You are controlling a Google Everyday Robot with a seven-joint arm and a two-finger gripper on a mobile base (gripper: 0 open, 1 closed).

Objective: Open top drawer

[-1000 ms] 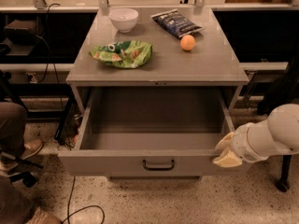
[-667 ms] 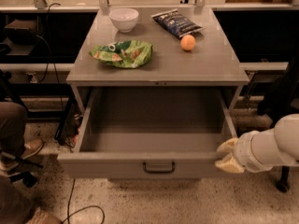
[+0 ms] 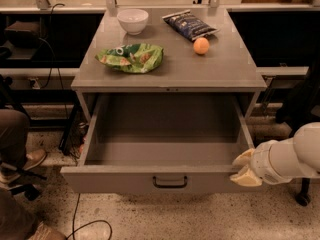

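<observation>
The top drawer (image 3: 125, 181) is a wide grey metal drawer. It stands pulled far out from under the grey cabinet top (image 3: 225, 69) and its inside is bare. A small dark loop handle (image 3: 170, 182) sits at the centre of its front. My gripper (image 3: 243, 168) has pale yellowish fingers on a white arm. It is at the drawer's front right corner, away from the handle, and holds nothing that I can see. The lower drawers are hidden under the open one.
On the cabinet top lie a white bowl (image 3: 133, 20), a green chip bag (image 3: 131, 58), a dark blue chip bag (image 3: 190, 24) and an orange (image 3: 201, 45). A person's leg and shoe (image 3: 20, 149) are at the left. Cables (image 3: 77, 219) lie on the speckled floor.
The arm and gripper have drawn back a little, down and to the right. The drawer has come a little further out.
</observation>
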